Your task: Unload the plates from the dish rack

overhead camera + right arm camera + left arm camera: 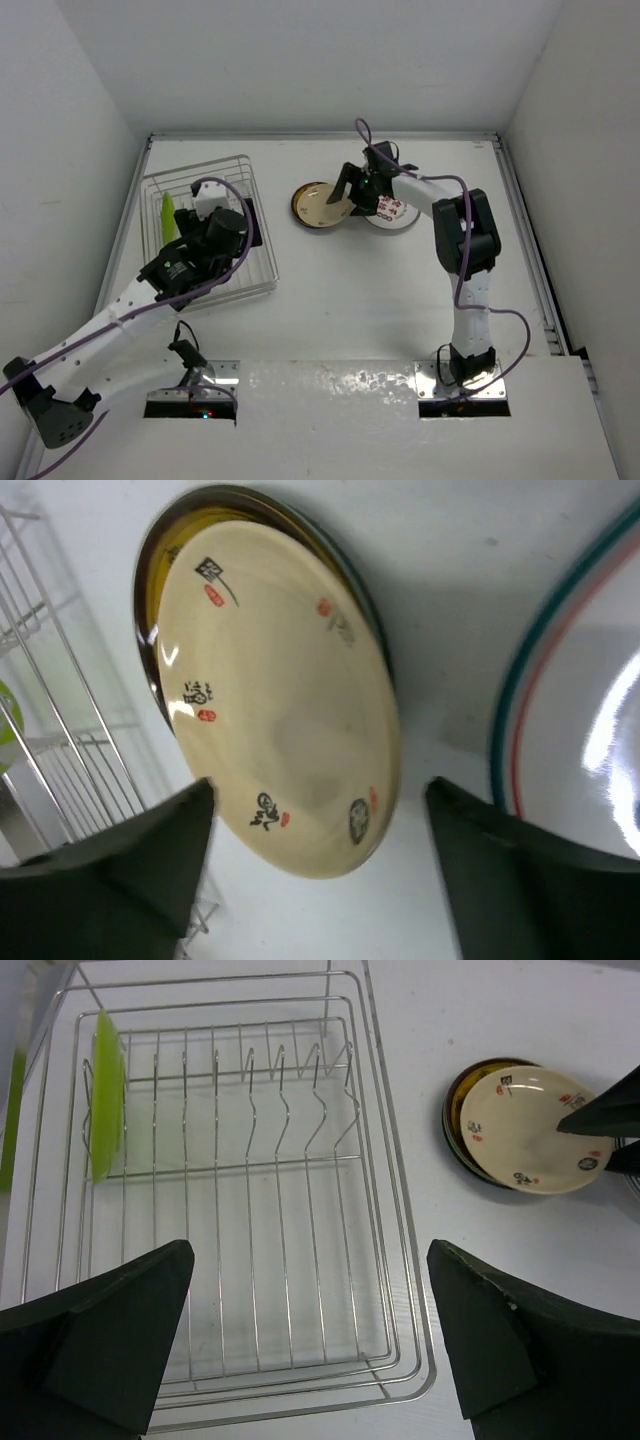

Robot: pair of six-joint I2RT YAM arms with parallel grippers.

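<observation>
One lime green plate (104, 1095) left in dish rack (400, 1250); other plates (530, 1130) stacked on table (500, 1020); left gripper (306, 1250), right gripper (320, 785) spread, empty.

Left arm (100, 325) here: white links, chunky black joint housings, purple cable (160, 305) strung along me. Right arm (470, 300): same white and black, second purple cable (520, 322) looping near base. Silver mounting plates (430, 378) bolted under both bases. My jaws: matte black, blunt wedge shapes.
</observation>
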